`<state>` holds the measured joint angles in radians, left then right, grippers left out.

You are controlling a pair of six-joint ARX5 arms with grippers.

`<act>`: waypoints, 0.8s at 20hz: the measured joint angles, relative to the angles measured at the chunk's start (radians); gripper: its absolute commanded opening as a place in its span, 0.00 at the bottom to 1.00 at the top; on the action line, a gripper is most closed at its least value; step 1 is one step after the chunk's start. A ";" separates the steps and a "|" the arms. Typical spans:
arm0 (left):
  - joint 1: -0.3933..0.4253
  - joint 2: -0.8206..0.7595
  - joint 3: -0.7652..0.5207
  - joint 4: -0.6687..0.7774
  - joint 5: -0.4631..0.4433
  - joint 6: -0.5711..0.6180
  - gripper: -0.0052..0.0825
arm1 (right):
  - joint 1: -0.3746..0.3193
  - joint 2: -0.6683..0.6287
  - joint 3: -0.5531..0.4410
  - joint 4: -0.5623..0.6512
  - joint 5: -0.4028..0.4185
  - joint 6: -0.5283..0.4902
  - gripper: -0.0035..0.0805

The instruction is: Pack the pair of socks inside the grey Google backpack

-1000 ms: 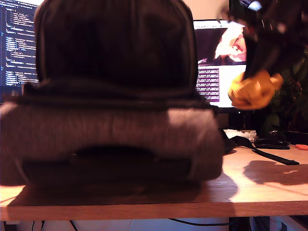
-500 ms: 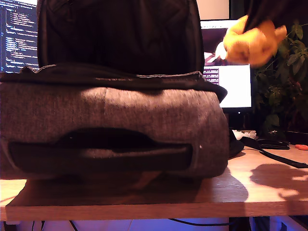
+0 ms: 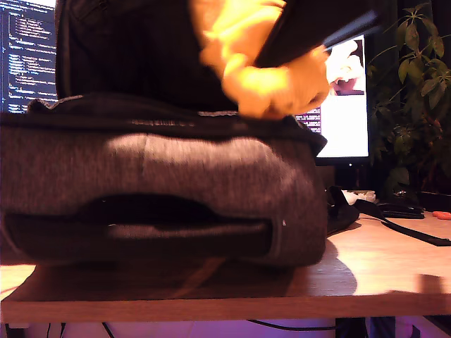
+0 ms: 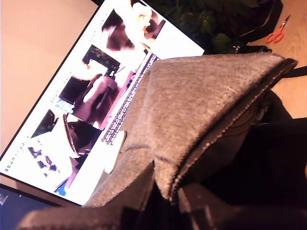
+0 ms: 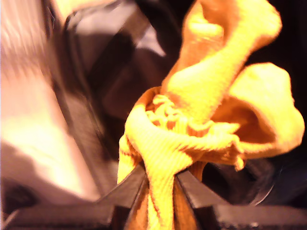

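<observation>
Socks [image 3: 271,77] hang pinched in my second pincer [image 5: 160,184], its two dark jaws closed narrow on a fold of the yellow-orange knit; the rest of the bundle bulges out beyond the tips. The second wrist view shows the grip close up, with the ribbed cuff gathered just past the jaws and a dark, blurred hollow behind it. The exterior view does not show the jaws at all: there the socks are a blurred yellow mass under a dark slanting arm, held just above the top edge of the backpack [image 3: 211,176], in front of its raised dark flap.

The backpack lies on its side on the wooden surface [image 3: 380,260], grey woven fabric facing the exterior camera, a dark handle band low across it, black straps trailing away on the surface beside it.

My first pincer cannot be made out in either view; whether it is wide or narrow I cannot tell. The first wrist view shows only a lifted grey flap with a zip running along its edge and dark lining beneath, close to the camera. That view alone also shows orange-handled scissors [image 4: 277,32] on the surface beyond the flap. A lit monitor [image 4: 86,105] stands behind the backpack in both views, and a leafy plant [image 3: 416,91] beside it.
</observation>
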<state>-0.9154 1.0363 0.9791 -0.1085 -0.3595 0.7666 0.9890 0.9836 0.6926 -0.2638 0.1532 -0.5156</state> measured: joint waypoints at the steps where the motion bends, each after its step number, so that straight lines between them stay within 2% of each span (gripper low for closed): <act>1: 0.000 0.000 0.000 0.000 0.000 0.000 0.03 | 0.000 0.026 0.000 0.031 0.036 -0.115 0.03; 3: 0.000 0.000 0.000 -0.004 0.003 0.000 0.03 | -0.001 0.074 0.000 0.124 0.094 -0.304 0.03; 5: 0.000 0.000 0.000 -0.005 0.003 0.000 0.03 | -0.002 0.121 0.000 0.233 0.108 -0.304 0.03; 6: 0.000 0.000 0.000 -0.005 0.003 0.000 0.03 | -0.010 0.146 0.000 0.284 0.108 -0.601 0.03; 8: 0.000 0.000 0.000 -0.005 0.003 0.000 0.03 | -0.024 0.197 0.001 0.375 0.101 -0.728 0.03; 9: 0.000 0.000 0.000 -0.005 0.003 0.000 0.03 | -0.029 0.219 0.001 0.414 0.089 -0.728 0.03; 10: 0.000 0.000 0.000 -0.005 0.003 0.000 0.03 | -0.042 0.238 0.001 0.451 0.071 -0.829 0.03; 14: 0.001 0.000 0.000 -0.006 0.019 0.000 0.03 | -0.127 0.317 0.002 0.617 0.019 -0.853 0.03; 16: 0.002 0.000 0.000 -0.006 0.021 0.000 0.03 | -0.150 0.349 0.006 0.658 -0.003 -0.868 0.03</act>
<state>-0.9134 1.0367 0.9791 -0.1150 -0.3389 0.7666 0.8394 1.3327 0.6983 0.3946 0.1501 -1.3834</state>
